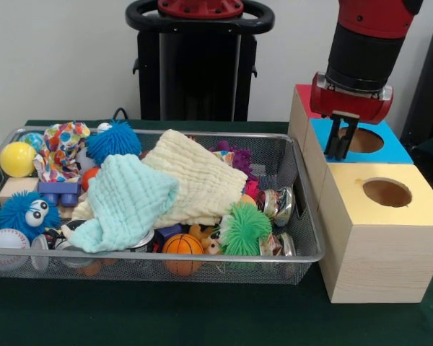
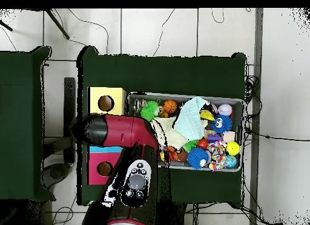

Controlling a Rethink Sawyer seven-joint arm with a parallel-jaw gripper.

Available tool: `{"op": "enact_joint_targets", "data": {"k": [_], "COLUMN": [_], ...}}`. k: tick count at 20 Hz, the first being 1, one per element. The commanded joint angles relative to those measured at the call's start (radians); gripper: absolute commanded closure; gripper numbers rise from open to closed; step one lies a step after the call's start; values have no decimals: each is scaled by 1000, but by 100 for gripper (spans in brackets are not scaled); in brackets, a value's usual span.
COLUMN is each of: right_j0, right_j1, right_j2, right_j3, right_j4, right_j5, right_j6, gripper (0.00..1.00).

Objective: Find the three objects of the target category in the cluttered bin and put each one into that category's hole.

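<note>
My gripper (image 1: 340, 144) hangs just left of the round hole (image 1: 362, 140) of the blue-topped wooden box (image 1: 397, 150), right of the bin. Its fingers (image 1: 334, 143) stand close together, shut, with nothing between them. A red-topped box (image 1: 303, 96) stands behind the blue one and a yellow-topped box (image 1: 390, 216) in front. The wire bin (image 1: 166, 256) holds a cream cloth (image 1: 195, 176), a mint cloth (image 1: 126, 198), a green spiky ball (image 1: 245, 229), a small basketball (image 1: 182, 244), a baseball (image 1: 6, 240) and a yellow ball (image 1: 17, 158). In the overhead view the arm (image 2: 118, 130) hides the gripper.
Also in the bin are a blue fuzzy toy with eyes (image 1: 23, 213), a blue spiky ball (image 1: 113, 139), a patterned cloth (image 1: 61, 148), a purple block (image 1: 58, 192) and shiny metal tins (image 1: 278, 204). The cloths cover whatever is in the middle. Green cloth covers the table (image 1: 166, 310).
</note>
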Motion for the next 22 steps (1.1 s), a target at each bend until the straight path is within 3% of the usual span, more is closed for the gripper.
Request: {"op": "enact_joint_targets", "data": {"k": [1,3,5,10,15,19,22], "right_j0": [-10,-30,-48,-176,-397,-649,-761], "right_j1": [-120,-209,-250,-330,-421,-444,-439], "right_j2": [-77,-124,-154,-119,-17,121,175], "right_j3": [16,-5,-31,-2,55,113,122], "right_j4": [-80,-135,-184,-296,-365,-377,-424], "right_j5": [260,347,382,314,246,155,95], "right_j6": [83,-8,-65,-254,-467,-682,-715], "gripper": [100,100,100,100,100,100,100]}}
